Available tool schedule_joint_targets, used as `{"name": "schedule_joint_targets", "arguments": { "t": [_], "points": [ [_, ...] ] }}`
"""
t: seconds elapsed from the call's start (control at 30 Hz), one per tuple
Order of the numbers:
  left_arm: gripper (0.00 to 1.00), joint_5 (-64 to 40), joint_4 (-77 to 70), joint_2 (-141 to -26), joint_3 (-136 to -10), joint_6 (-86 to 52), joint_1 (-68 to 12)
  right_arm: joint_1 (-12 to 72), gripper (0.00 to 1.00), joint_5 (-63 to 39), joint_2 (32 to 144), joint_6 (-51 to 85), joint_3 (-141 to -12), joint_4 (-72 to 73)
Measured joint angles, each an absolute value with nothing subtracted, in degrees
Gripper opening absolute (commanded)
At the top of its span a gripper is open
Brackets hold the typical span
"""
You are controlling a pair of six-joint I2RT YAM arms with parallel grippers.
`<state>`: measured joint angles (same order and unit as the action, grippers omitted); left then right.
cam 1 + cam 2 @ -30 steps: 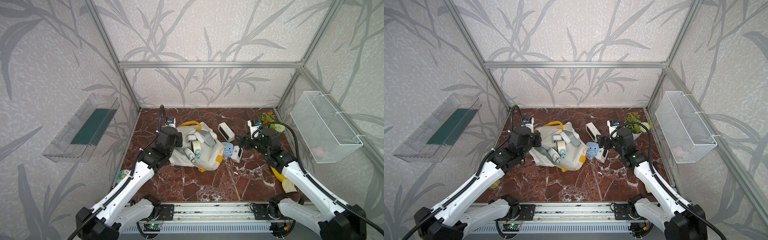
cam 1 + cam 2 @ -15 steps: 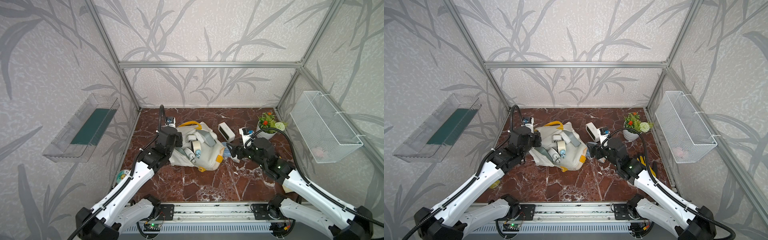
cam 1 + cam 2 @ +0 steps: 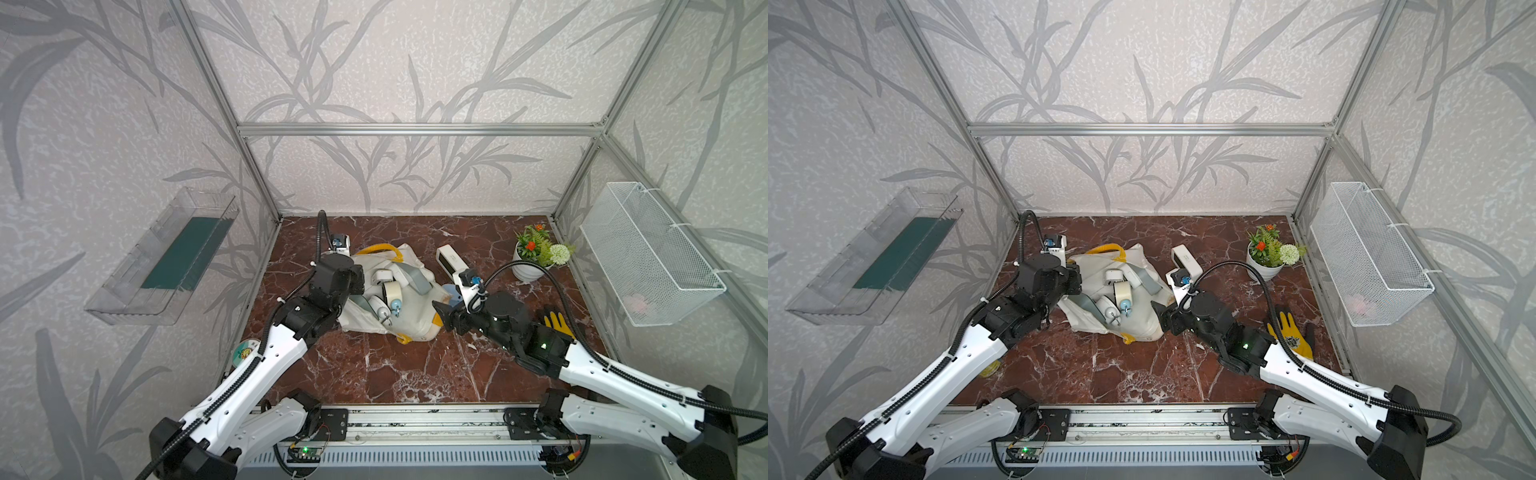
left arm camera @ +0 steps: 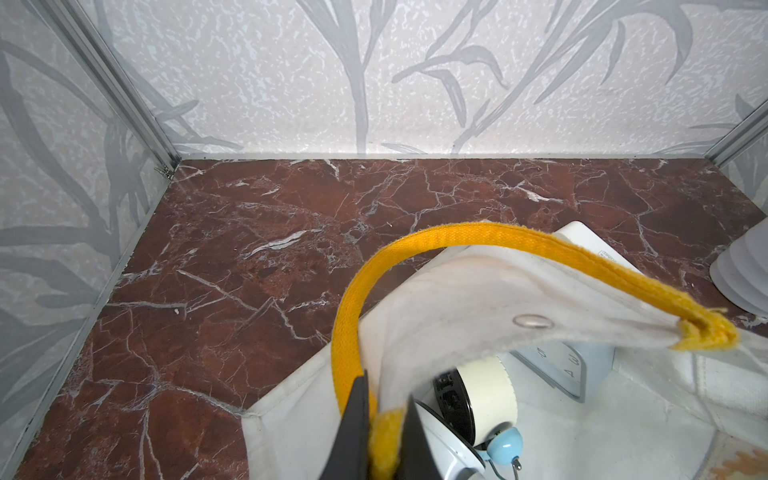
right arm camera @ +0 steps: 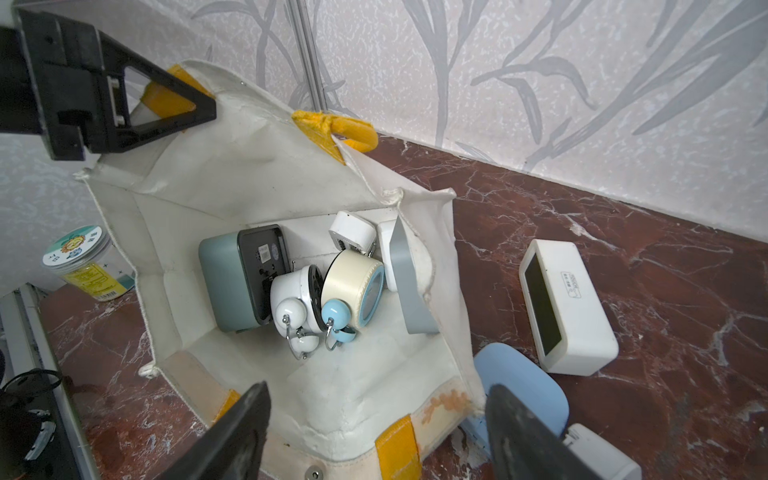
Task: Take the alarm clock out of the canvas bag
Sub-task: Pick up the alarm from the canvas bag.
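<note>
Cream canvas bag (image 5: 249, 174) lies slumped mid-frame, its yellow handle (image 4: 457, 237) pinched tight in the left claw (image 4: 386, 399). At lower centre the right claw (image 5: 378, 388) gapes wide, empty. Inside, centre, the twin-bell alarm clock (image 5: 353, 286) looks light, rigid and smooth; grip across its round drum.

both top views hang high above the cream-white, yellow-handled canvas bag (image 3: 413, 311); both wrist views sit close beside it.

Clocks (image 5: 349, 282) in canvas bag (image 3: 415, 318); plant (image 3: 538, 251) behind glove (image 3: 555, 322), rt of bag.
</note>
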<state>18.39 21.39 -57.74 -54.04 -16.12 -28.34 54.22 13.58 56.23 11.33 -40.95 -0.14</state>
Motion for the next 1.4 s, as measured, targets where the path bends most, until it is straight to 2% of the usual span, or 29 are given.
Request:
{"name": "schedule_joint_targets", "arguments": {
  "t": [0.47, 0.83, 1.13, 1.4],
  "points": [
    [0.00, 18.3, 21.5, -57.5, -54.0, -16.1, -28.3, 61.4, 0.79, 16.5, 62.3, 9.5, -40.8, 1.8],
    [0.00, 17.8, 21.3, -57.3, -53.8, -16.1, -28.3, 63.3, 0.77, 16.0, 73.9, 13.6, -45.4, 1.7],
    [0.00, 17.3, 20.8, -56.6, -53.2, -16.1, -28.3, 63.3, 0.84, 18.5, 81.6, 16.3, -50.6, 1.3],
    [0.00, 16.8, 20.6, -56.6, -53.1, -16.1, -28.3, 62.5, 0.89, 25.1, 87.6, 14.4, -53.0, 1.2]
  ]
}}
